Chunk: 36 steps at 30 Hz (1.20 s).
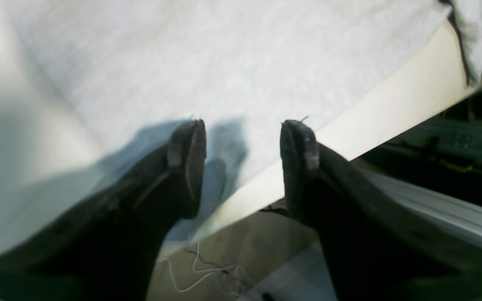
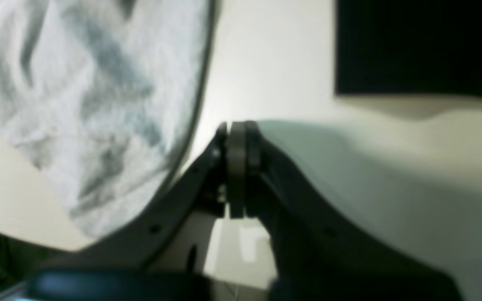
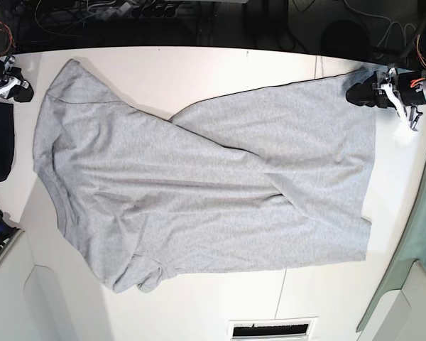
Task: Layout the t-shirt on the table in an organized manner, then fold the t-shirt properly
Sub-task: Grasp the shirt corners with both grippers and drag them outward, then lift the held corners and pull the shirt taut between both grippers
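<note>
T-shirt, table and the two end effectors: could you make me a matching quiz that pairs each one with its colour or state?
Things:
1. t-shirt
2. table
3. left end effector
4. right end effector

Colours or states:
A. jaws together
B. white
C. jaws apart
D. grey

Pairs: 1-D, 2-B, 3-C, 4-A

1. Your base view looks straight down from high above — the whole table point(image 3: 199, 312) and the spread t-shirt point(image 3: 199, 206) fit in it.
2. Your left wrist camera sits close behind the left gripper point(image 1: 243, 144), looking past its fingers at grey cloth and the table's edge.
3. Your right wrist camera sits equally close behind the right gripper point(image 2: 237, 138) — cloth and tabletop show here too.
</note>
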Each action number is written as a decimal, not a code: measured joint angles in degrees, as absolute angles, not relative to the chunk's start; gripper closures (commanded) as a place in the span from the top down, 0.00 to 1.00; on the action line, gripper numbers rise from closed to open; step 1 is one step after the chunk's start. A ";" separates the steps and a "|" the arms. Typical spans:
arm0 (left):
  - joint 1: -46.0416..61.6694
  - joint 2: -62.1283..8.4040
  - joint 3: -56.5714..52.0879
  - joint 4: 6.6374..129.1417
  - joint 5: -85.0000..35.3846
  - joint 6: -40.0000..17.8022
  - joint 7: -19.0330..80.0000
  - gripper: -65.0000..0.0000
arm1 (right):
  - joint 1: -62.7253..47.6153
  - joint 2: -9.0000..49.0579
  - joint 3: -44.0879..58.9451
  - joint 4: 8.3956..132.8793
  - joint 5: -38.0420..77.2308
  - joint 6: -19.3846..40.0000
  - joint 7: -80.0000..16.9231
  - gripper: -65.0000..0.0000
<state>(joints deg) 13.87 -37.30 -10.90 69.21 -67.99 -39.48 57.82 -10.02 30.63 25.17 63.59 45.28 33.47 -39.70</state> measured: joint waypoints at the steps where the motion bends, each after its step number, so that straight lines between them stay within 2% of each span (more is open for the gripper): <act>1: 14.48 -37.30 -12.27 69.21 -68.05 -39.46 57.82 0.49 | -10.66 30.61 25.17 63.99 45.41 33.54 -39.64 0.24; 3: 15.22 -37.15 -14.90 69.21 -68.07 -39.46 57.69 0.49 | -11.64 30.61 25.17 64.62 45.93 33.98 -39.64 0.34; 4: 15.40 -36.84 -16.25 69.21 -68.14 -39.48 57.63 0.49 | -12.05 30.63 25.17 64.73 46.19 34.13 -39.68 0.35; 11: 17.12 -36.07 -19.92 69.21 -67.94 -39.48 57.41 0.49 | -13.78 30.39 25.39 65.80 48.60 34.11 -41.39 0.35; 20: 18.55 -35.53 -19.84 69.08 -58.33 -39.48 53.04 0.49 | -14.15 28.69 25.39 68.69 48.29 34.09 -43.18 0.35; 30: 18.33 -30.76 -20.12 69.32 -57.32 -39.97 51.53 0.49 | -14.59 24.27 25.17 70.06 47.35 34.20 -42.24 0.35; 36: 18.24 -29.36 -20.12 69.38 -57.84 -40.38 51.18 0.49 | -14.55 23.46 21.65 70.26 47.68 34.37 -41.30 0.35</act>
<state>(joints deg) 18.24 -29.36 -20.12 69.38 -57.84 -40.38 51.18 -14.55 23.46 21.65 70.26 47.68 34.37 -41.30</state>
